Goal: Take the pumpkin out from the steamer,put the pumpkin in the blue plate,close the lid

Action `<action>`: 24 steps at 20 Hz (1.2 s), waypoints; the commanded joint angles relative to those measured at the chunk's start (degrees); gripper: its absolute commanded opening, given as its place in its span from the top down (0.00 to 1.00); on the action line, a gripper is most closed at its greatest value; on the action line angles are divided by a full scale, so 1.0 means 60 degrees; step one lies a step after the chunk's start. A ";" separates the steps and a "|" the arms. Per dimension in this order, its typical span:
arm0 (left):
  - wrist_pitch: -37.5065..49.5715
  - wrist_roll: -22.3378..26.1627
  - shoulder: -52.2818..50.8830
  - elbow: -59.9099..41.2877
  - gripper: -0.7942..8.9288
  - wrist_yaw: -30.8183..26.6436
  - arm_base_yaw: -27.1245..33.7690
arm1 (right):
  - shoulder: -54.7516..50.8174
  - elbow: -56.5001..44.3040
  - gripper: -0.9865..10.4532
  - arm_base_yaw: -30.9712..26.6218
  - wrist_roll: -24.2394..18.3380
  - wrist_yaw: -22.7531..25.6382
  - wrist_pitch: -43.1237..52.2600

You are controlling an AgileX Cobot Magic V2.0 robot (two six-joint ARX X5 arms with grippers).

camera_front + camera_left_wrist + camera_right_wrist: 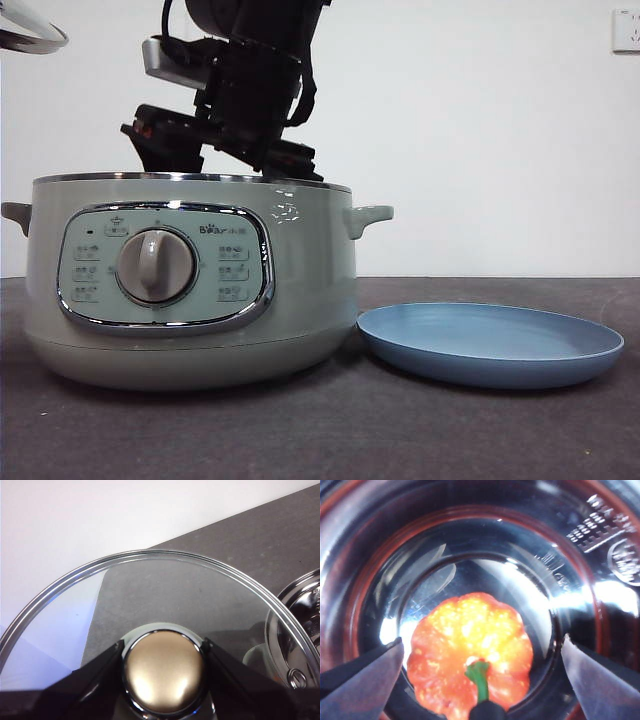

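Observation:
The sage-green steamer (190, 280) stands open at the left of the table. The orange pumpkin (470, 652) with its green stem lies on the pot's shiny bottom (520, 590). My right gripper (480, 680) hangs inside the pot's mouth, open, one jaw on each side of the pumpkin, not touching it; its arm shows above the rim in the front view (235, 95). My left gripper (162, 672) is shut on the knob (162, 672) of the glass lid (150, 595) and holds it up to the left (30, 30). The blue plate (490, 342) lies empty right of the pot.
The dark table (400, 430) runs in front of pot and plate. A white wall stands behind, with a socket (626, 30) at the top right. The pot's chrome rim (300, 630) shows beside the raised lid.

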 commanded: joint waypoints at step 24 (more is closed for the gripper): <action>0.0761 0.0040 -0.0102 0.0055 0.93 0.1570 0.0000 | -0.3468 0.0011 0.93 -0.1519 0.0987 -0.0372 -0.3883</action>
